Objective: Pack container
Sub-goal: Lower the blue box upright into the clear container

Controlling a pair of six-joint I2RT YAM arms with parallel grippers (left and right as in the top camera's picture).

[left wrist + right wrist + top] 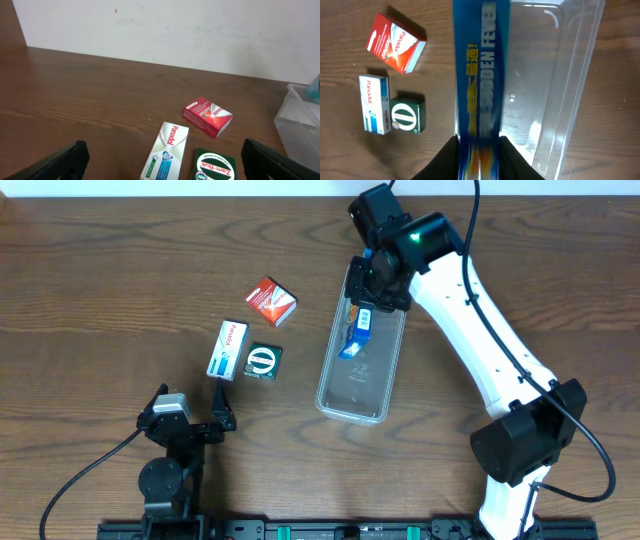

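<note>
The container [361, 388] is a long clear plastic tray lying right of the table's middle; its corner shows in the left wrist view [300, 125]. My right gripper [366, 306] hangs over its far end, shut on a blue box [357, 333]. In the right wrist view the blue box [480, 75] sticks out from between the fingers [445, 160], blurred, along the container's [560, 90] left wall. My left gripper [192, 406] is raised near the front left, open and holding nothing [167, 162].
Three small boxes lie left of the container: a red one [271, 301] [207, 116] [396, 43], a white Panadol one [228, 349] [165, 152] [374, 104] and a green Zam-Buk one [264, 361] [215, 166] [407, 115]. The white and green boxes lie just ahead of the left gripper.
</note>
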